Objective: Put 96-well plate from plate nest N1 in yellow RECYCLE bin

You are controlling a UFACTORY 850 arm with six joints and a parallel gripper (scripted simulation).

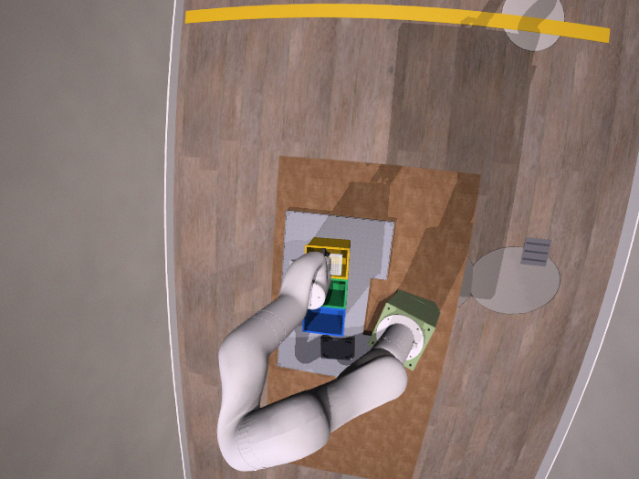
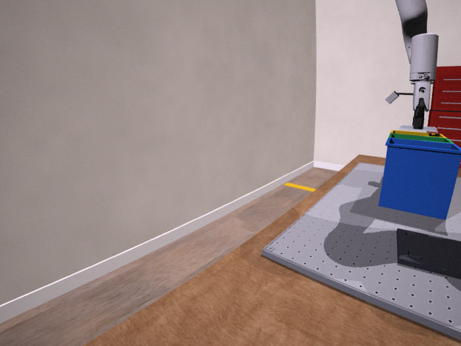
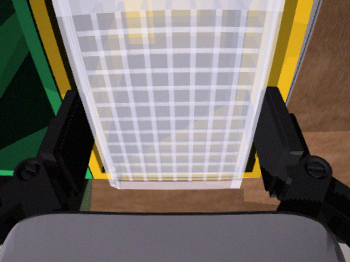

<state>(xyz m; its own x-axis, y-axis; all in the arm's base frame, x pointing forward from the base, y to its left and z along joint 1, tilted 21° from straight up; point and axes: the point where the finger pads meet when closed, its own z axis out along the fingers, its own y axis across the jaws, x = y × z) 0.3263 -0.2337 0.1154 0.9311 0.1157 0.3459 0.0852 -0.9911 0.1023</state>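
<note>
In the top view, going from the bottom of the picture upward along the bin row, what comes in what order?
Black plate nest → blue bin → green bin → yellow bin, with the 96-well plate held over its mouth.
</note>
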